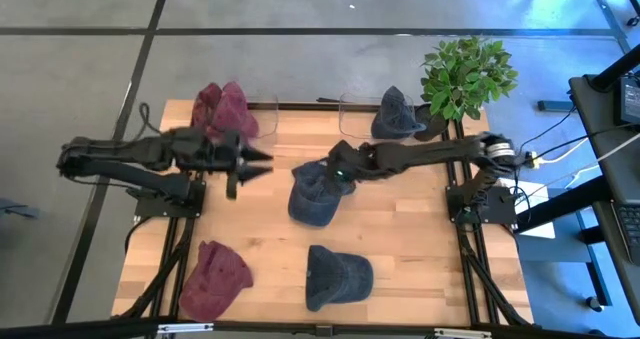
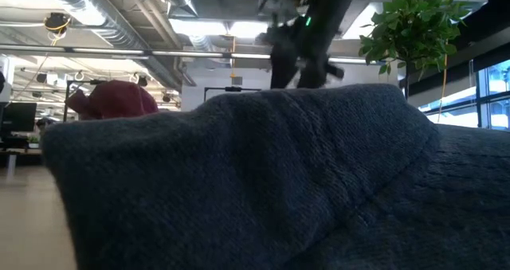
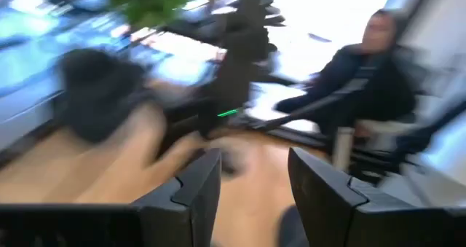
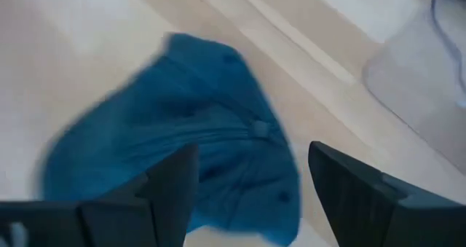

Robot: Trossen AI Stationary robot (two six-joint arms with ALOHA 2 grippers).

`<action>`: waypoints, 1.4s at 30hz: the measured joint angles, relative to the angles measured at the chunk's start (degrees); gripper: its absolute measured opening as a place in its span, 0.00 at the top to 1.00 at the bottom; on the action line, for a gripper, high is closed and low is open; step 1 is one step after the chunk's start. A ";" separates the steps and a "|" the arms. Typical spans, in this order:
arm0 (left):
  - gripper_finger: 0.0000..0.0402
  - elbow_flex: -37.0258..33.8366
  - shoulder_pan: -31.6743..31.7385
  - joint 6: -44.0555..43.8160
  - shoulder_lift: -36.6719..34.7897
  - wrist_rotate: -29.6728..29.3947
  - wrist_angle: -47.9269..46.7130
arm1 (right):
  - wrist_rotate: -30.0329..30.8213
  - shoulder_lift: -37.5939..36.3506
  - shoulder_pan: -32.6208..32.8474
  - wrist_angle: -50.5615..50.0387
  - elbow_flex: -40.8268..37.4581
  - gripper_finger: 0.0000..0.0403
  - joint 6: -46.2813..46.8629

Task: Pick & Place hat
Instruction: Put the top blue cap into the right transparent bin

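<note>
Overhead, the right gripper (image 1: 335,171) is hovering at centre frame over a blue hat (image 1: 312,195) lying on the wooden desk (image 1: 400,229). At centre left, the left gripper (image 1: 250,166) is pointing toward the middle with its fingers parted and nothing between them. A second blue hat (image 1: 336,275) is lying at lower centre, a third (image 1: 397,114) is resting at the upper right beside a potted plant (image 1: 465,75), and maroon hats are sitting at the upper left (image 1: 226,110) and lower left (image 1: 214,278).

At desk height, dark blue hat fabric (image 2: 263,190) is filling most of the frame, with a dark arm (image 2: 307,31) hanging at upper centre and a maroon hat (image 2: 111,101) showing at left.

Past the left wrist, the left gripper (image 3: 251,189) is standing wide and empty, with a person (image 3: 364,79) sitting at the right of the frame beyond the desk.

Past the right wrist, the right gripper (image 4: 247,185) is spreading wide above the blue hat (image 4: 182,138), holding nothing.
</note>
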 joint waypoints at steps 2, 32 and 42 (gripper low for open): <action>0.61 -3.57 -2.41 0.86 -0.94 2.06 5.90 | -2.08 2.83 -1.44 0.95 0.00 0.36 0.35; 0.61 -7.61 -9.62 1.98 -9.57 4.05 8.77 | -7.18 17.24 -6.70 9.31 0.08 0.37 1.90; 0.61 -7.61 -9.62 1.94 -9.55 4.03 8.64 | -6.90 17.31 -6.79 7.88 0.09 0.63 2.54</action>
